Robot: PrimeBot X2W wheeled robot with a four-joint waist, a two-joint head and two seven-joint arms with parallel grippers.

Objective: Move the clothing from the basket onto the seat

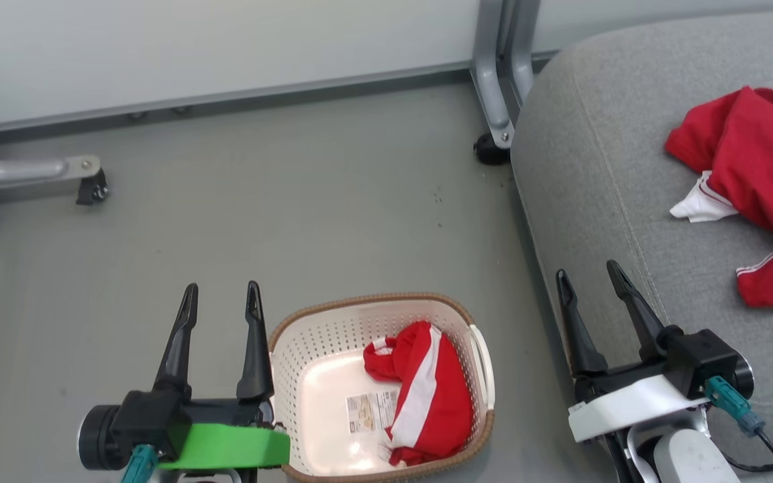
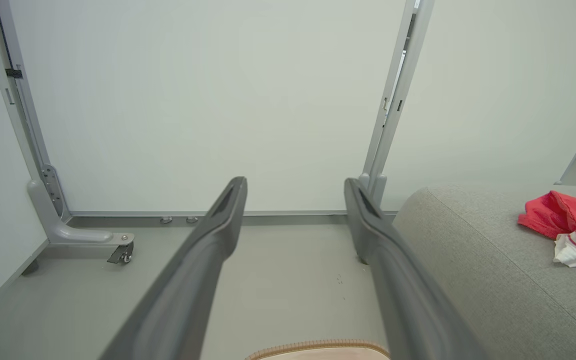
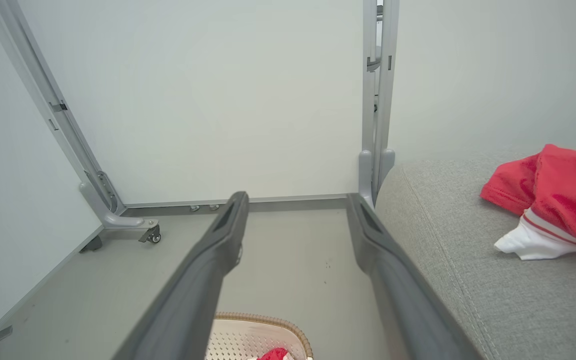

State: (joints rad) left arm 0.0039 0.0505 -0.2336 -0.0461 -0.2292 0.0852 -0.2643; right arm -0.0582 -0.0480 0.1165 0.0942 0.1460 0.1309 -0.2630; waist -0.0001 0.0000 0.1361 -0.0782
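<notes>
Seat [image 1: 601, 201], big grey cushion at right, already carries one red garment [image 1: 755, 154] near its far side. Basket [image 1: 366, 300] sits on the floor [image 1: 292, 201] just left of it, between the arms. Second garment [image 1: 427, 396], red and white, lies bunched against the basket's right wall. Left gripper [image 1: 221, 288] hovers by the basket's left rim, right gripper [image 1: 584, 272] by the seat's edge; both jaws released, holding nothing. Step judged: fetch the last garment. Best to drop one pair of jaws straight onto the bunch's crown, pinch several folds, lift clear of the rim so the light basket doesn't drag.
</notes>
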